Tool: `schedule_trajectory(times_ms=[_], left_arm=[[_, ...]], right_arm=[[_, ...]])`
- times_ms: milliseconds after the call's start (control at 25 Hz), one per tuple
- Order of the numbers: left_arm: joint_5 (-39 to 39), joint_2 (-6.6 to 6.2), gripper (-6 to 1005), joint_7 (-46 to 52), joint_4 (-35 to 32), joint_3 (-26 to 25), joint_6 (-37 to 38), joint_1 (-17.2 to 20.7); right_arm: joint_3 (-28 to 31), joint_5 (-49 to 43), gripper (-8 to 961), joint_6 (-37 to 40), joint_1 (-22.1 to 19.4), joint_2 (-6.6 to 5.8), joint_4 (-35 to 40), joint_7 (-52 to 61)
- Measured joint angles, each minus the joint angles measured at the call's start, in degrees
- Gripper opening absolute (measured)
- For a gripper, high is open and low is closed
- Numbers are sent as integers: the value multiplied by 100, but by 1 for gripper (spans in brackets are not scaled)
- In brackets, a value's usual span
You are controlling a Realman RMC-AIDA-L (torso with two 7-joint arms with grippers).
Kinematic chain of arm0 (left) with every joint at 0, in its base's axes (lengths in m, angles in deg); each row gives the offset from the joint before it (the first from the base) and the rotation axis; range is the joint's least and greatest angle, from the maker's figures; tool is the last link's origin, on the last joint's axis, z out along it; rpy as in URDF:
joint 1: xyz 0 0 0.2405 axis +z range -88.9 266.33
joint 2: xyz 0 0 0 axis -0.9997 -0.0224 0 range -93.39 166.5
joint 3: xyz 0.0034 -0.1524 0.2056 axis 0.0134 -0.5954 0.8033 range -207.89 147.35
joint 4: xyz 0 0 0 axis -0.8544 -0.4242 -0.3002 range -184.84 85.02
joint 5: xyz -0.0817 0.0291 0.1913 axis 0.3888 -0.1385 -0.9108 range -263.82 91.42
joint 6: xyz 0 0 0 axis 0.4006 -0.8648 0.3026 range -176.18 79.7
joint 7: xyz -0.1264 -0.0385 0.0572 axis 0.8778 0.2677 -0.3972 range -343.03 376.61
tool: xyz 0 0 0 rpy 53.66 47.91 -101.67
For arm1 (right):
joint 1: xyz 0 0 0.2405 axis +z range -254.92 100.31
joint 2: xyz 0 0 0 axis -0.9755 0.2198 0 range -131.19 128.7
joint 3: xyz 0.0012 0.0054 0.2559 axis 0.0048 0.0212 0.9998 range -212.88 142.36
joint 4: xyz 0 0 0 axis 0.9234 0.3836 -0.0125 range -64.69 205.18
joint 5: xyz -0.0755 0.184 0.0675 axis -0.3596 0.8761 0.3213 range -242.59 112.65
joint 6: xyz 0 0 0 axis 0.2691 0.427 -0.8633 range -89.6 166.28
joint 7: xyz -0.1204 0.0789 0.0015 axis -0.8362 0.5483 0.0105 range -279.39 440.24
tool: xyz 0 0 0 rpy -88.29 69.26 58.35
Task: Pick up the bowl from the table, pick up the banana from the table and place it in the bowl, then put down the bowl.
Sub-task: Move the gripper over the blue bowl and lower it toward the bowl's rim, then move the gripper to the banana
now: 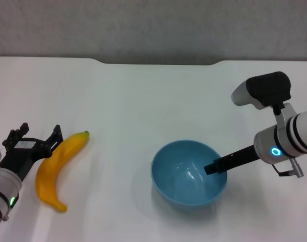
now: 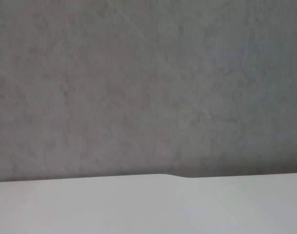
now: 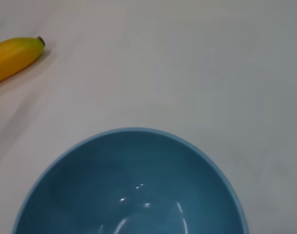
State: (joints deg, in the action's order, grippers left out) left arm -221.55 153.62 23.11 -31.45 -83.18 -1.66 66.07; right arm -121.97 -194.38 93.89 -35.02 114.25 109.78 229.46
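The light-blue bowl (image 1: 188, 174) sits right of the middle of the white table (image 1: 143, 101). It fills the lower part of the right wrist view (image 3: 133, 190). My right gripper (image 1: 216, 166) reaches in from the right, with one dark finger inside the bowl's near-right rim, closing on the rim. The yellow banana (image 1: 57, 169) lies at the left, its stem tip pointing away from me. Its stem end also shows in the right wrist view (image 3: 14, 56). My left gripper (image 1: 36, 137) is open, just left of the banana's middle and not touching it.
The table's far edge has a shallow notch (image 1: 158, 62) against a grey wall. The left wrist view shows only that wall and the far table edge (image 2: 177, 176). Bare tabletop lies between the banana and the bowl.
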Motion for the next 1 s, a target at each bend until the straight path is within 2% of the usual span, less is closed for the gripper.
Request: schedule_trajectory(times_ms=[120, 320, 560, 760, 1000], left_arm=[[0, 0, 824, 0, 0, 0, 0, -2], [0, 0, 821, 0, -4, 0, 0, 0], [0, 0, 818, 3, -5, 11, 0, 4], [0, 0, 815, 60, 13, 23, -4, 12], [-170, -65, 811, 232, 498, 68, -384, 76]], right_arm=[[-48, -30, 506, -84, -7, 0, -1, -18], [-224, -21, 272, -310, -50, 5, 10, -24], [-248, -6, 60, -442, -140, 8, 39, -22], [-309, -1, 32, -588, -314, 15, 282, -21], [-502, 3, 32, -786, -1153, 14, 1584, 3]])
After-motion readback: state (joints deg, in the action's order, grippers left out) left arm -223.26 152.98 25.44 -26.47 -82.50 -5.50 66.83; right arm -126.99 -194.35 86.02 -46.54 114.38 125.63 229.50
